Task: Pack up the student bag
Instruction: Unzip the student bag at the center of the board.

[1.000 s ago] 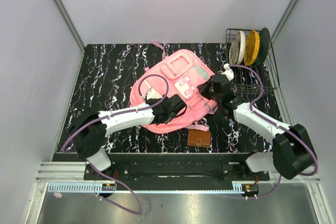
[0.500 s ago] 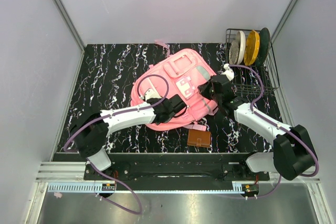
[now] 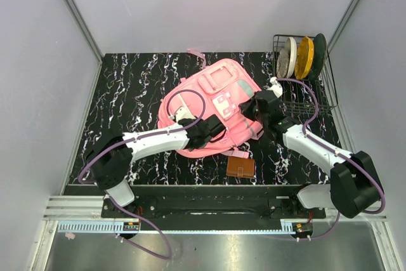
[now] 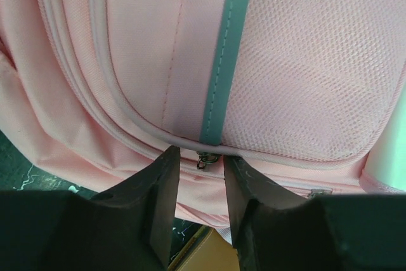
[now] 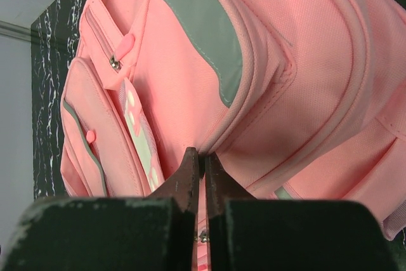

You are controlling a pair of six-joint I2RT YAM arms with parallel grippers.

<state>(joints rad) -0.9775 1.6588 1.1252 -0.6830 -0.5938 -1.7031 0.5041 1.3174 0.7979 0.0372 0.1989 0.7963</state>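
Observation:
The student bag [image 3: 219, 96], a large pink backpack with mint trim, lies front up in the middle of the table. My left gripper [image 3: 206, 134] is at its near edge. In the left wrist view it [image 4: 202, 162] stands open, with a small metal zipper pull [image 4: 205, 159] between its fingertips, just under the mint strip [image 4: 222, 61]. My right gripper [image 3: 254, 108] is at the bag's right side. In the right wrist view it [image 5: 202, 158] is shut on a fold of pink fabric beside the mint-trimmed pocket [image 5: 203, 30].
A brown wallet-like case [image 3: 241, 167] lies on the black marbled table [image 3: 127, 93] just in front of the bag. A wire rack [image 3: 304, 87] holding upright plates stands at the back right. Grey walls enclose the table on three sides.
The left gripper has shifted slightly at the bag's near edge, and the bag has moved a little with it. The right arm holds its place.

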